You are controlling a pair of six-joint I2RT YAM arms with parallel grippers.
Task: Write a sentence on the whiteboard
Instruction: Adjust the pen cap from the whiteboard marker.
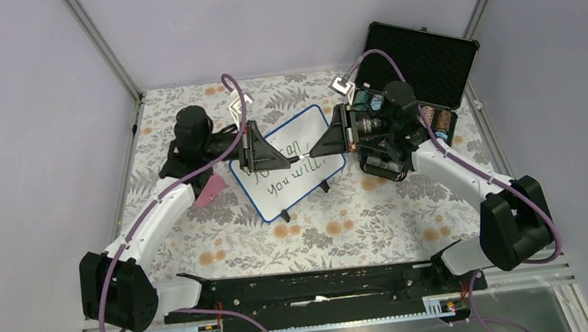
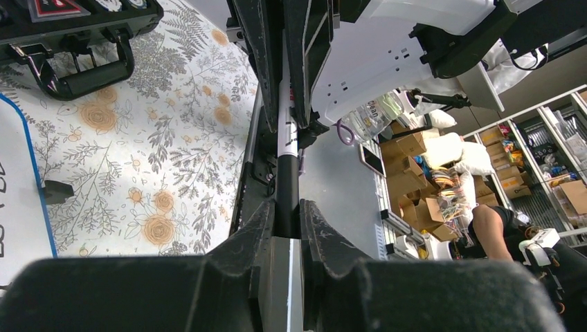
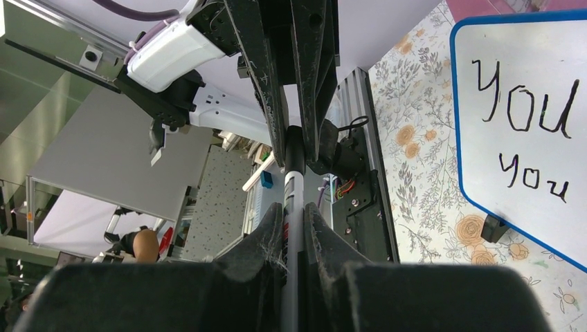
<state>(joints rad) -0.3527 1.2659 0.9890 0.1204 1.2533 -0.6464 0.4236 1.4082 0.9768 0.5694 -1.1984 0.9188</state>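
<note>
Item: left gripper (image 2: 287, 216), jaws nearly closed, clamped on the dark end of the marker (image 2: 287, 176); its arm reaches in from the left over the floral tabletop (image 1: 324, 238). Item: marker, spanning from one gripper to the other high above the whiteboard (image 1: 303, 127); whether its tip is capped cannot be told. Item: whiteboard, blue-framed, on black clip feet, lying askew at mid-tabletop between the two arms, directly beneath the grippers. Item: sentence (image 1: 286, 181), two dark handwritten lines; "You" over "you" is legible in the right wrist view, the rest partly hidden by the grippers. Item: right gripper (image 3: 294, 220), jaws likewise nearly closed, clamped on the marker's white barrel. Item: case (image 1: 421, 51), black, open, at far right, apart from the board. Step in hand, as judged: capping the marker or passing it between the grippers, with the lettering apparently well along. Handling note: align both grippers on one axis; push or pull straight along the barrel with no sideways twist; hold the marker clear of the board so wet ink is not smeared; release one grip only when the other is firm.
</note>
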